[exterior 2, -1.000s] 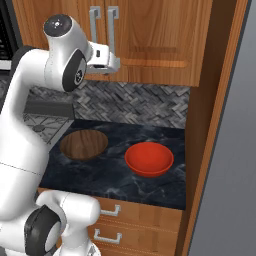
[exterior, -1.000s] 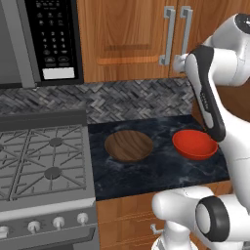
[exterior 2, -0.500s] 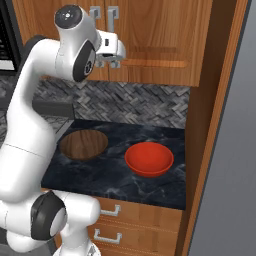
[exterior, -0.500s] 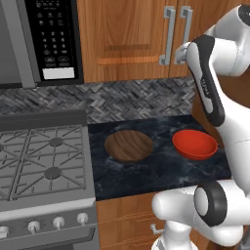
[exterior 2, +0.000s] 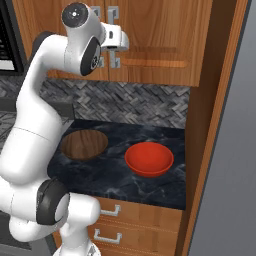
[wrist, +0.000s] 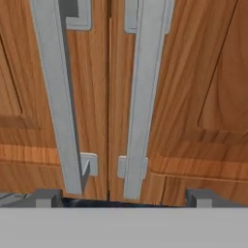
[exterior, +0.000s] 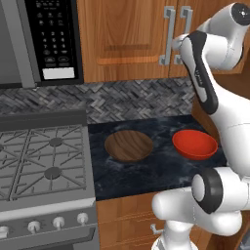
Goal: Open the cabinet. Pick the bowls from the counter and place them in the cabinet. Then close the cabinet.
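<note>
While the cabinet (wrist: 184, 97) is shut, its two handles (wrist: 140, 97) just ahead of the wide-open, empty jaws (wrist: 123, 197), both bowls (exterior: 129, 145) sit far below them on the surface (exterior: 161, 168), so every step remains.

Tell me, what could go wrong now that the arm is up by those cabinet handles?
The open gripper faces two handles set close together on the shut cabinet. Its wide jaws might close around both bars or catch the wrong one, so the door may not swing. As a door opens, it could also bump the arm, which sits close in front. The red bowl and wooden bowl seem safely below.
</note>
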### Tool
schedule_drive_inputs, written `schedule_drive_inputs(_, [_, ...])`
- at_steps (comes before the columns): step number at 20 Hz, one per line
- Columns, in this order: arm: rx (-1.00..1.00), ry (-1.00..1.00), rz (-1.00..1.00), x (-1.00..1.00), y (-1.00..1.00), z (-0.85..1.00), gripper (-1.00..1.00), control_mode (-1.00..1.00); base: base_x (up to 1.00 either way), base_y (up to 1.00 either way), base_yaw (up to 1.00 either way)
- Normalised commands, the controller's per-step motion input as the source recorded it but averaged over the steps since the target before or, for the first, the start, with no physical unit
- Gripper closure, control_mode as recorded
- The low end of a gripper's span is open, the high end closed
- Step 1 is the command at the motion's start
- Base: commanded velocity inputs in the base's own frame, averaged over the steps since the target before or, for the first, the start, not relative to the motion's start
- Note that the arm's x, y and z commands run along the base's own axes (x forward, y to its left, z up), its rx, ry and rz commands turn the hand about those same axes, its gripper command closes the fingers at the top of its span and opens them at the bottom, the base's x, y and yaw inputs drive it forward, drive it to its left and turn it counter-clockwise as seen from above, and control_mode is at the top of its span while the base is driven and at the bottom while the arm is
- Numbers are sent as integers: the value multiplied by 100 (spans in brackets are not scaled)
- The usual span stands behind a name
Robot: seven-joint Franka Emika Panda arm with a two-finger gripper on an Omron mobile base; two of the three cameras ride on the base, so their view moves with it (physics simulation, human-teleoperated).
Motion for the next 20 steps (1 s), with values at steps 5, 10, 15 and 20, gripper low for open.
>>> schedule_drive_inputs(5, [0,-1,0,35,-16,5,-100,-100,0,0,0])
schedule_drive_inputs(10, [0,0,0,36,-8,2,-100,-100,0,0,0])
schedule_drive_inputs(15, [0,0,0,48,0,1,-100,-100,0,0,0])
schedule_drive_inputs(20, [0,0,0,38,0,0,-100,-100,0,0,0])
